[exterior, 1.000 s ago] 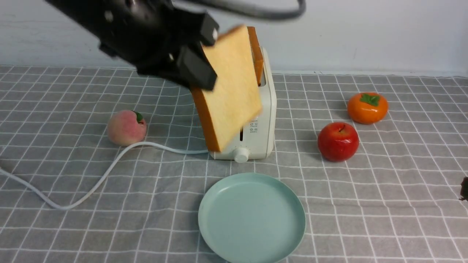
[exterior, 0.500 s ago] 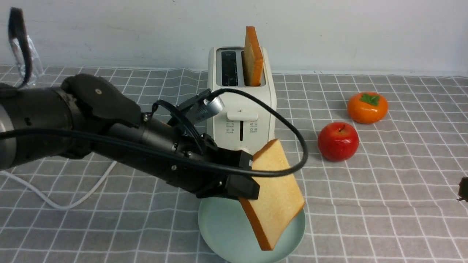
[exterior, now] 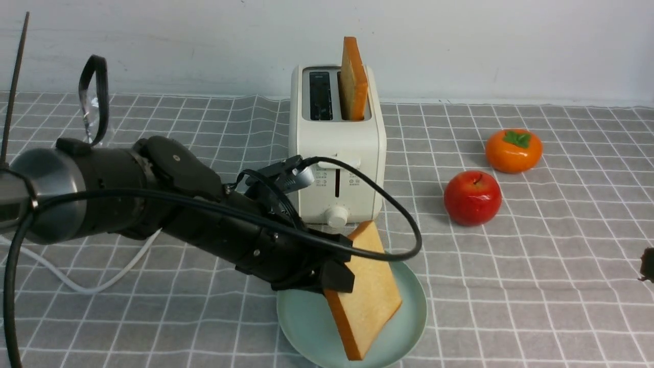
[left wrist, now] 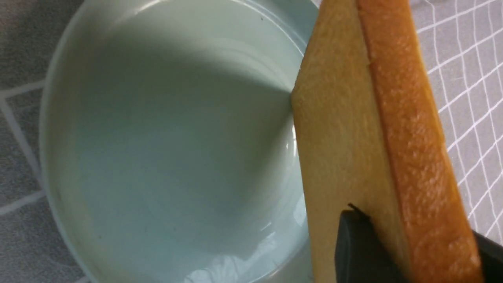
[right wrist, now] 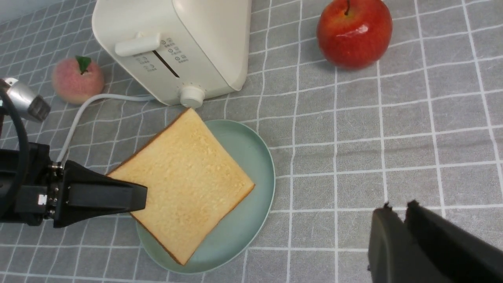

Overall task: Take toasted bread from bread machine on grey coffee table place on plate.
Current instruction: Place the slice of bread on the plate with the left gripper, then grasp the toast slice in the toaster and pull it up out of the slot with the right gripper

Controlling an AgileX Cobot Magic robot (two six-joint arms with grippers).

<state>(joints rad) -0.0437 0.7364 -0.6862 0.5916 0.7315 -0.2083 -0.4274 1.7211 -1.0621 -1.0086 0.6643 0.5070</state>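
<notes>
Left end effector (exterior: 340, 278) low over plate (exterior: 415, 306), at edge of tilted toast slice (exterior: 370, 294); low corner on plate. Second slice (exterior: 354, 76) stands in toaster (exterior: 337, 148) behind.

- One toasted bread slice (exterior: 370, 294), thick and square with a pale golden face and orange-brown crust, leans steeply over the plate (exterior: 306, 319), its lowest corner down by the near rim.
- The second slice (exterior: 353, 76) stands upright in the right slot of the bread machine (exterior: 357, 148), half out.
- The cream-white bread machine stands just behind the plate.
- The round mint-green plate lies flat on the grey coffee table (exterior: 536, 286).
</notes>
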